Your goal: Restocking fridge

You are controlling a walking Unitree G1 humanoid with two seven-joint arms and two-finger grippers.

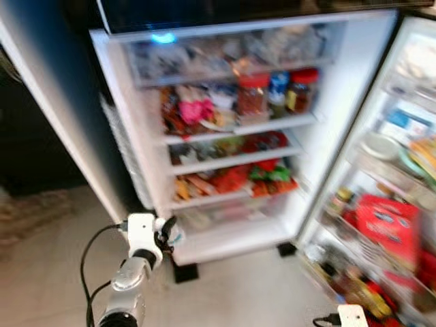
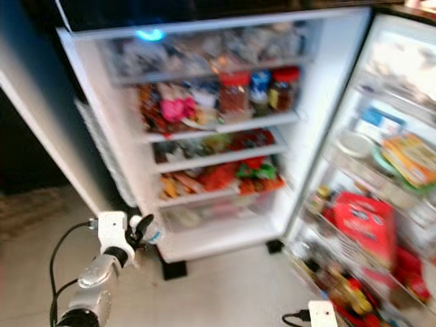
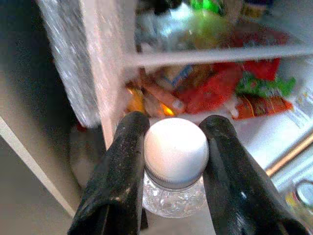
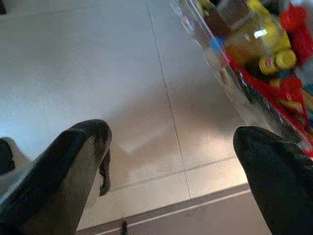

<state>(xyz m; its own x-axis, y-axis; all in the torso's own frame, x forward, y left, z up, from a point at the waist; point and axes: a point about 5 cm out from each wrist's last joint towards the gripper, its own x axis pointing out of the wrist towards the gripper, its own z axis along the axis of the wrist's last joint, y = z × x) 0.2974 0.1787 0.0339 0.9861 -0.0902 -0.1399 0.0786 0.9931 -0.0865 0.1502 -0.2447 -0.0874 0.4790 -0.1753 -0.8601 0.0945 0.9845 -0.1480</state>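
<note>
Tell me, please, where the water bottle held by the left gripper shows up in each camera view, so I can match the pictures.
Left eye view: water bottle at lower left, in the left gripper, before the fridge's bottom edge.
Right eye view: lower left, same spot.
Left wrist view: centre, white cap between the black fingers.
Right wrist view: not in it.
Shared landmark: the shelf of red snack packets, also and.

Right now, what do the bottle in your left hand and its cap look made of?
The bottle looks like clear thin plastic: see-through, with crinkly glints. Its cap looks like matte white plastic with a ribbed skirt. The left hand grips it at the cap.
</note>
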